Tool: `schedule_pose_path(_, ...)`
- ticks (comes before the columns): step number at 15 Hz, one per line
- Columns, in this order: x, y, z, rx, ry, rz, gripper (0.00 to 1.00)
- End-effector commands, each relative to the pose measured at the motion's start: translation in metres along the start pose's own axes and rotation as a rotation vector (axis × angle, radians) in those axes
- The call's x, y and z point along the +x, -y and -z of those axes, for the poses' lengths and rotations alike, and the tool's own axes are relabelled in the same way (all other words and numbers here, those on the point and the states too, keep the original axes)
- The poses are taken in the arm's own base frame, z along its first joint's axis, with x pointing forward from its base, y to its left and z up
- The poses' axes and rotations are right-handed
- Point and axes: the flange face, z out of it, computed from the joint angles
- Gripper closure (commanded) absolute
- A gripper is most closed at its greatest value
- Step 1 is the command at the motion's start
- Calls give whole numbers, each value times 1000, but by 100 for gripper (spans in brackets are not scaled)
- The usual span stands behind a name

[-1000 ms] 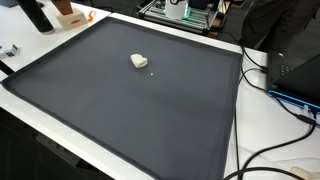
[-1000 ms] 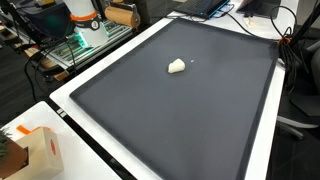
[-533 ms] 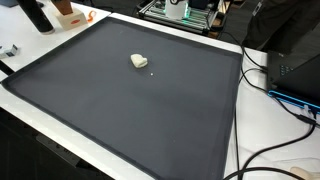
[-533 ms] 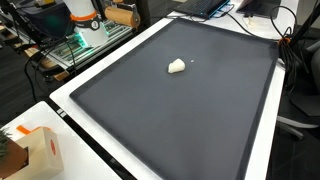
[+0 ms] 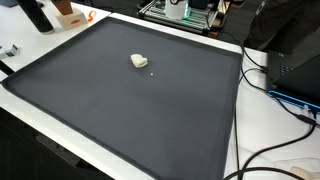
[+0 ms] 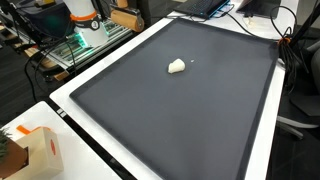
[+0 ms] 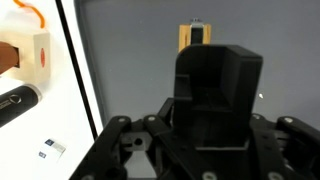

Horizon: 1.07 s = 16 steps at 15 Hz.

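Dark grey mat (image 5: 150, 110) is covering most of the white table (image 7: 60, 110). The small white lump (image 5: 139, 61) is sitting alone on the mat, well inside its edges, in both exterior views. The gripper (image 7: 210, 110) is looming over the mat in the wrist view, with its fingers partly apart.

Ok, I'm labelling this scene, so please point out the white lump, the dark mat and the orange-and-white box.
white lump (image 5: 139, 61), in an exterior view, its middle.
dark mat (image 5: 150, 115), in an exterior view, bare centre.
orange-and-white box (image 6: 44, 154), in an exterior view, its side face.
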Motion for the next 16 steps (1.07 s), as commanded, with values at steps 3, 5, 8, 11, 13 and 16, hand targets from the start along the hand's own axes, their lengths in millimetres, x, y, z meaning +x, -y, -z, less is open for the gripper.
schedule_pose_path(3, 50, -5, -60, 116, -8, -286, 77)
schedule_pose_path(5, 67, 0, -83, 92, -35, -389, 77)
schedule_pose_path(8, 88, 9, -110, 47, -78, -539, 77)
schedule_pose_path(11, 105, 21, -131, -41, -111, -640, 77)
schedule_pose_path(13, 113, 29, -140, -107, -114, -676, 77)
schedule_pose_path(16, 121, 40, -152, -178, -118, -703, 77)
